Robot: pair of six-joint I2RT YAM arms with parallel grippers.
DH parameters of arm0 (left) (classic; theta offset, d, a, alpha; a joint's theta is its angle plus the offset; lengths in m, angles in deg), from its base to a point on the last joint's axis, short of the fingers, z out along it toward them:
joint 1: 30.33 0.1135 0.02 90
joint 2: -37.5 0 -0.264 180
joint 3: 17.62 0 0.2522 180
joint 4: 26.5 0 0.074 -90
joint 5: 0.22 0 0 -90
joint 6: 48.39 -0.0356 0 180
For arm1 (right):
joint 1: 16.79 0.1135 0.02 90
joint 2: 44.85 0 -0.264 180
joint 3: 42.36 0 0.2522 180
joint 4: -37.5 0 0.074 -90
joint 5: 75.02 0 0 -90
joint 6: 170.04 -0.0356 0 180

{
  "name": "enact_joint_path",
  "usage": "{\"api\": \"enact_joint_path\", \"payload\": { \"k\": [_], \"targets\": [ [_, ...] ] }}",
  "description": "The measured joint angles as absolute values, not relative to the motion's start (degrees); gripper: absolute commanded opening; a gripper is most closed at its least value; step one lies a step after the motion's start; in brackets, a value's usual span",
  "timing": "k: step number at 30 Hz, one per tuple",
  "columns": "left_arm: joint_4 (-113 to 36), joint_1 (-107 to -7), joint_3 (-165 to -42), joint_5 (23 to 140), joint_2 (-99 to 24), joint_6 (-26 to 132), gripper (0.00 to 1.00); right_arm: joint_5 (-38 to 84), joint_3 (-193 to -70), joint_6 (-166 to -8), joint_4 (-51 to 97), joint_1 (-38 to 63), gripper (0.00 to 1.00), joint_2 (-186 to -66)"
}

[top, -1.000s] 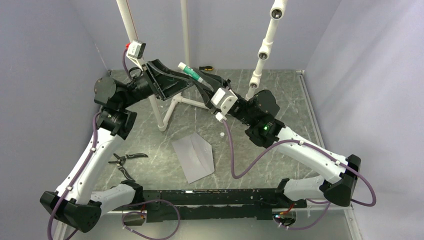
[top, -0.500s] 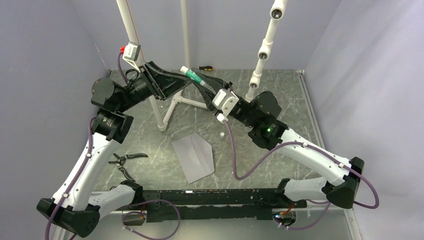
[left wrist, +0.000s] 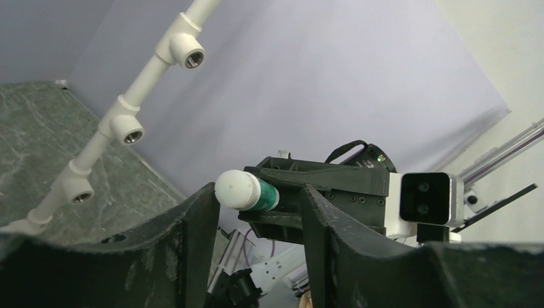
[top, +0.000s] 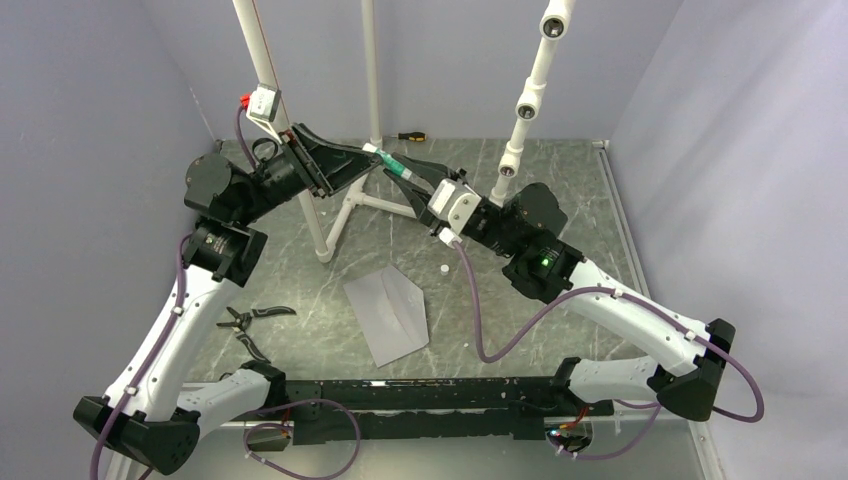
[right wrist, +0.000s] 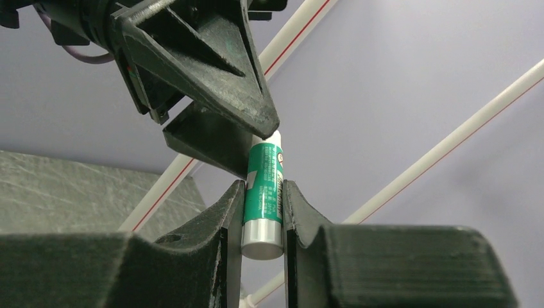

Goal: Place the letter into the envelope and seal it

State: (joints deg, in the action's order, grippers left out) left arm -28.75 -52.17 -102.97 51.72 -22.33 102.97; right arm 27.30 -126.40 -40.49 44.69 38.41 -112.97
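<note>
We note: right gripper (right wrist: pixel 263 186) clamped on green glue stick (right wrist: pixel 263 168); label print too small to read. Left gripper (left wrist: pixel 259 188) fingers apart around white cap (left wrist: pixel 236 189). Envelope (top: pixel 388 312) flat on table (top: pixel 580 180), between arms.

**Top view:** fixed above and behind the arm bases, it looked down and forward over the whole table (top: pixel 585 190) from far off.

**Left wrist view:** set behind its own fingers (left wrist: pixel 192 250), it looked out between them and across at the right side wall, close in.

**Right wrist view:** set behind its own fingers (right wrist: pixel 221 231), it faced upward, very close.

**Shared by all three:** the glue stick (top: pixel 392 160) between the fingertips. Each wrist view also showed the other arm's gripper beyond its fingertips: the right gripper (left wrist: pixel 279 196) and the left gripper (right wrist: pixel 260 136).
</note>
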Motion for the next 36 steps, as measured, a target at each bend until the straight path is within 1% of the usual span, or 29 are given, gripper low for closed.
{"api": "enact_joint_path", "payload": {
  "k": [2,4,7,8,9,11,12,13,15,24,28,30,36],
  "targets": [
    [-28.6,-52.2,-103.0,51.7,-22.4,103.5,0.42,27.4,-126.4,-40.8,44.3,38.4,0.00,-113.0],
    [-28.6,-52.2,-103.0,51.7,-22.6,103.8,0.30,27.5,-126.4,-41.0,44.4,38.4,0.00,-112.9],
    [-28.1,-52.1,-102.9,51.6,-23.2,105.2,0.05,27.4,-126.4,-41.4,44.1,38.4,0.00,-112.6],
    [-27.7,-52.2,-102.8,51.5,-23.4,105.8,0.03,27.4,-126.4,-41.5,44.0,38.3,0.00,-112.6],
    [-27.6,-52.2,-102.9,51.5,-23.5,106.3,0.03,27.4,-126.4,-41.5,43.9,38.2,0.03,-112.6],
    [-27.5,-52.2,-102.8,51.4,-23.6,107.3,0.03,27.3,-126.4,-41.7,43.9,38.1,0.25,-112.7],
    [-27.3,-52.2,-102.8,51.3,-23.6,107.7,0.03,27.3,-126.4,-41.7,43.9,38.1,0.34,-112.7],
    [-27.1,-52.2,-102.8,51.2,-23.8,108.5,0.03,27.3,-126.4,-41.8,44.1,38.1,0.40,-112.7],
    [-26.0,-52.1,-102.9,50.8,-24.3,110.0,0.03,27.3,-126.4,-42.3,44.6,38.1,0.45,-112.7],
    [-22.5,-52.1,-102.8,48.6,-27.2,117.4,0.02,30.8,-126.3,-44.0,50.8,37.0,0.46,-115.5],
    [-20.5,-52.1,-102.8,48.7,-27.1,118.0,0.03,32.9,-126.3,-45.8,53.4,35.4,0.49,-116.6],
    [-19.2,-52.2,-102.8,48.7,-27.1,118.3,0.02,33.6,-126.3,-46.5,54.5,34.8,0.49,-116.7],
    [-15.4,-52.1,-102.4,49.0,-26.7,119.5,0.02,36.0,-126.3,-47.8,57.9,33.8,0.40,-117.5]
  ]
}}
